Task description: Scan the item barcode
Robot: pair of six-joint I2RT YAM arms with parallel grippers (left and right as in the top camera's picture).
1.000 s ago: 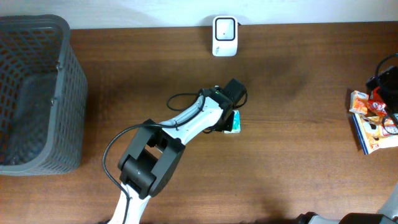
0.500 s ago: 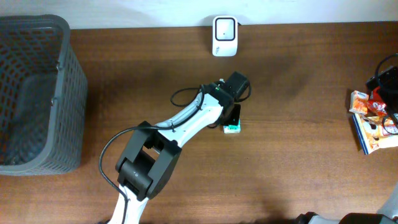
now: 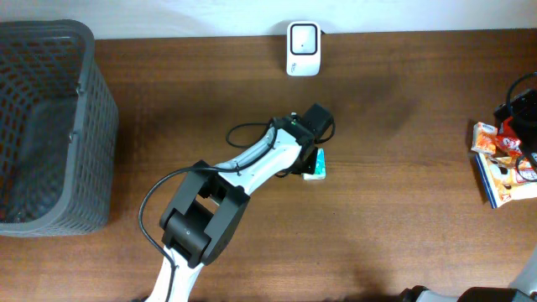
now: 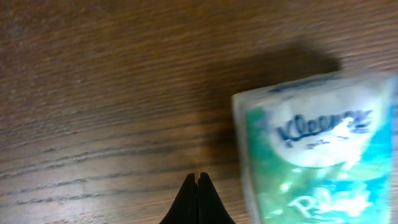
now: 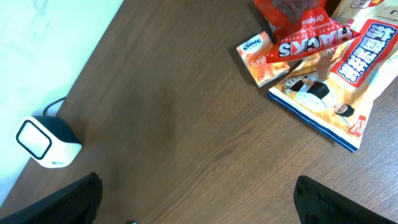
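A green and white Kleenex tissue pack point(image 4: 317, 149) lies flat on the wooden table, near the middle in the overhead view point(image 3: 319, 169). My left gripper point(image 4: 198, 178) is shut with nothing in it, its tips low over the bare wood just left of the pack. The white barcode scanner point(image 3: 303, 38) stands at the table's far edge, also seen in the right wrist view point(image 5: 46, 144). My right gripper point(image 5: 199, 211) hangs open over bare wood at the far right, holding nothing.
A dark mesh basket point(image 3: 50, 126) stands at the left end of the table. Several snack packets point(image 3: 503, 159) lie at the right edge, among them a red bag point(image 5: 305, 34) and a flat printed pack point(image 5: 329, 93).
The left wrist swung slightly away and came back. The tissue pack looked narrower half a second ago and lies flat again. The right arm has not moved.
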